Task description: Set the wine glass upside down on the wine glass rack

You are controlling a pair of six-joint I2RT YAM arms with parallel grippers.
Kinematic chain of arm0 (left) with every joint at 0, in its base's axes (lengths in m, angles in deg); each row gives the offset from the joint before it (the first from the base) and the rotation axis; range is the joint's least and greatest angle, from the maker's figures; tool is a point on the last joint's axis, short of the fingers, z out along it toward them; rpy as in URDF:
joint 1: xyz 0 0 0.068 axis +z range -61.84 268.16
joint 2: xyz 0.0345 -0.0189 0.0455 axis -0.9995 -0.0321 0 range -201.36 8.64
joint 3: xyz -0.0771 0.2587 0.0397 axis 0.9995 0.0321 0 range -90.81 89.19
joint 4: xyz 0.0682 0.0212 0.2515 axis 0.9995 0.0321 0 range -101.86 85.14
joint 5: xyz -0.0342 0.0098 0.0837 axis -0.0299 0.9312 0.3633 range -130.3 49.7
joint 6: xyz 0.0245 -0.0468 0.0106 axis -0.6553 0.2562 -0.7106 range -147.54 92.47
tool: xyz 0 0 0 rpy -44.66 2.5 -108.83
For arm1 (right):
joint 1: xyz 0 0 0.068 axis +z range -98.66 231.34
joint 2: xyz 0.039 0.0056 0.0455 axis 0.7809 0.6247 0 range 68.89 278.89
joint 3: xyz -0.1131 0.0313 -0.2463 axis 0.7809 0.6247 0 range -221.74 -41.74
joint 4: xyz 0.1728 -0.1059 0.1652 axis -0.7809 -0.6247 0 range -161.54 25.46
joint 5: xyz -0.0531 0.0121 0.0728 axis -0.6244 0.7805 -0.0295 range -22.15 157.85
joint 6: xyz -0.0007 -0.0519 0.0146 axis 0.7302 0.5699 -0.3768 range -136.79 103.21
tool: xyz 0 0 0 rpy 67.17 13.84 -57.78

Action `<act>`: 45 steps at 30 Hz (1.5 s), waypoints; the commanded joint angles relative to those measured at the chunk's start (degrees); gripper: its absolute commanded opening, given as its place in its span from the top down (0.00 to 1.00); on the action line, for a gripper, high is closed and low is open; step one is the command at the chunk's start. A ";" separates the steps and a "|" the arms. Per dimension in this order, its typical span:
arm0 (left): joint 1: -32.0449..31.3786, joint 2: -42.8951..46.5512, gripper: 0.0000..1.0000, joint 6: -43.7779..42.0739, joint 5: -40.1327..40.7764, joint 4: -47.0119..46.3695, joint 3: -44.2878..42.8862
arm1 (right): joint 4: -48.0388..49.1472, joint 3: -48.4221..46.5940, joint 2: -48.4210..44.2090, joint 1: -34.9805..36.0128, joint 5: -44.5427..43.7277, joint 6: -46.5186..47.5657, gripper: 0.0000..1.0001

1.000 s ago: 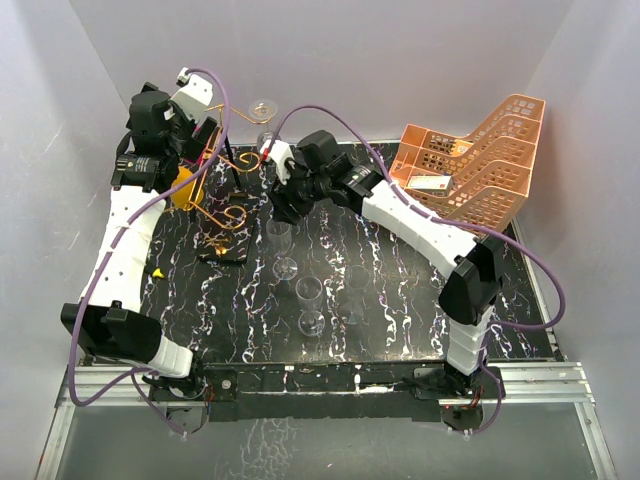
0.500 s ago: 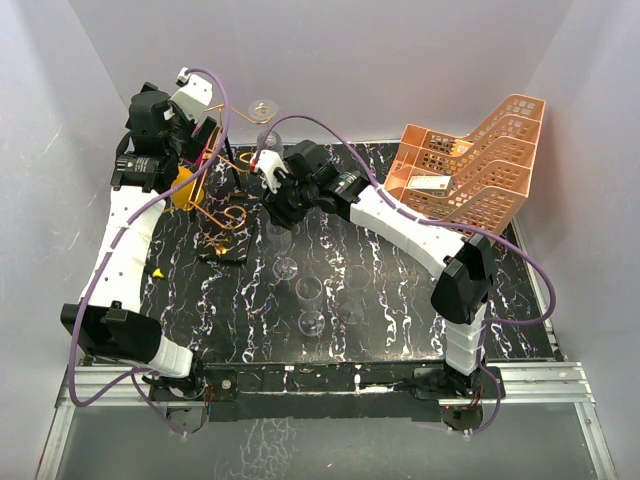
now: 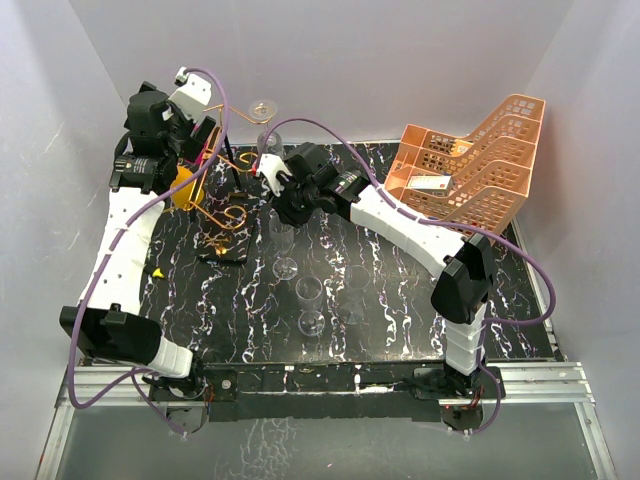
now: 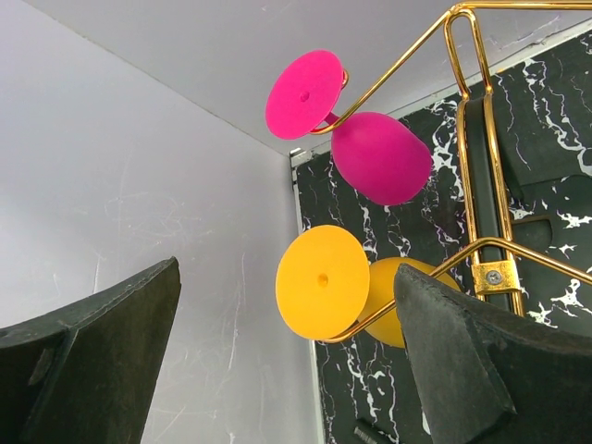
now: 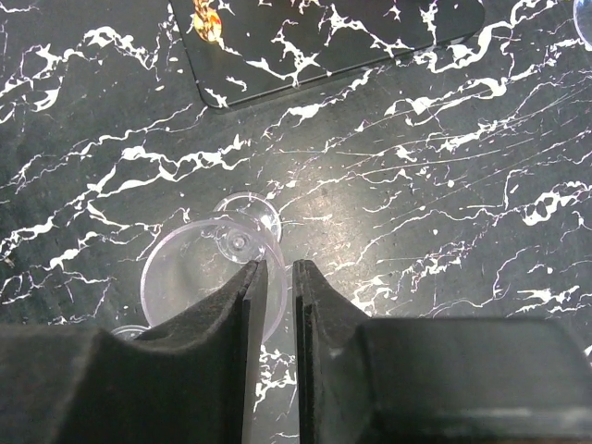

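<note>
A clear wine glass stands upright on the black marbled table, to the right of the gold wire rack. My right gripper is just above it. In the right wrist view the glass lies left of my fingers, and the right gripper is closed to a narrow gap with the rim's edge in it. The left gripper is wide open and empty beside the rack's arms. A pink glass and an orange glass hang there upside down.
Two more clear glasses stand nearer the front. Another clear glass hangs at the rack's back arm. An orange perforated tray rack fills the back right. The rack's dark base plate lies just left of the gripped glass.
My right arm has barely moved, its gripper still over the upright clear glass. The left arm has not moved.
</note>
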 commanded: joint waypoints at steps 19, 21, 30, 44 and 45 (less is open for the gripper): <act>1.73 0.42 0.03 21.48 -22.21 5.49 -9.46 | 2.04 -4.89 -8.86 -8.47 -7.29 0.93 0.92; 1.76 -0.38 0.05 24.87 -26.40 5.82 -10.48 | 2.04 -6.51 -10.56 -10.71 -6.71 -0.01 0.92; 1.67 -2.98 0.12 41.21 -42.56 0.61 -8.97 | 2.36 -15.19 -13.35 -20.31 -5.17 -5.20 0.92; -5.66 -12.27 0.16 57.71 -53.32 -10.66 -10.54 | 14.25 -22.20 -13.91 -26.07 2.93 -13.94 0.92; -5.95 -12.85 0.16 58.69 -53.01 -10.83 -10.83 | 14.40 -22.81 -13.71 -26.17 3.90 -14.45 0.92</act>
